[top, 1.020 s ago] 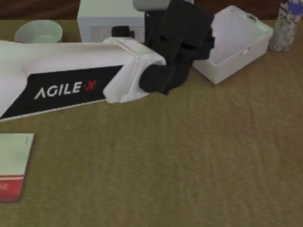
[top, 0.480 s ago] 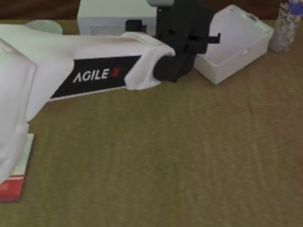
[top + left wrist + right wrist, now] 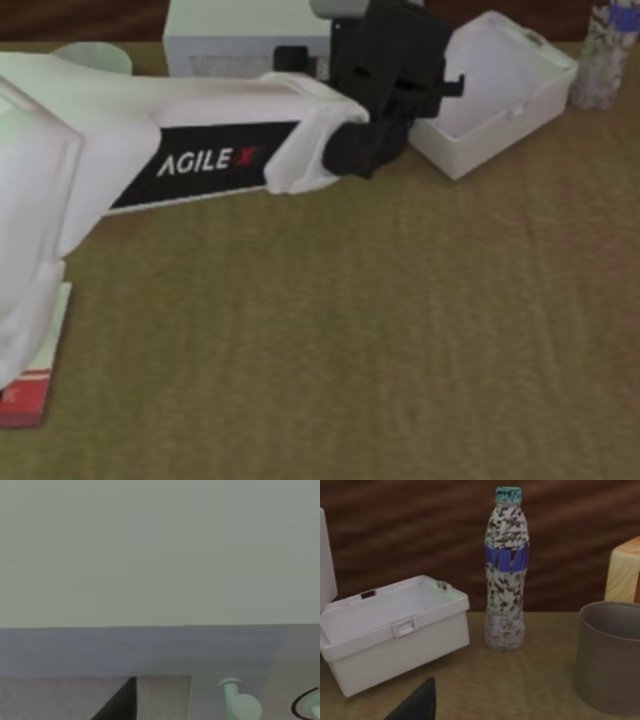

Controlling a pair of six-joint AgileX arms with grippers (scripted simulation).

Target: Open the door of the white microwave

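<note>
- My left arm reaches across the bench from the left side, and my left pincer sits at the front of the white microwave, at the far edge near the middle.
- Against a second ago, the arm has swung further over and the pincer has shifted slightly toward the microwave; over the last half second it has barely moved, so I judge I have reached the contact pose.
- Whether the pincer is spread or pressed together I cannot tell: the black wrist housing hides the tips from above.
- The left wrist view is nearly filled by a plain pale face, with a pale green knob low down, so I am very close to the oven front.
- The door shows only as a speckled strip beneath my arm; it appears not yet swung out.
- The white bin lies just beside my pincer, the bottle beyond it.
- My right pincer is out of the top view, parked.
</note>
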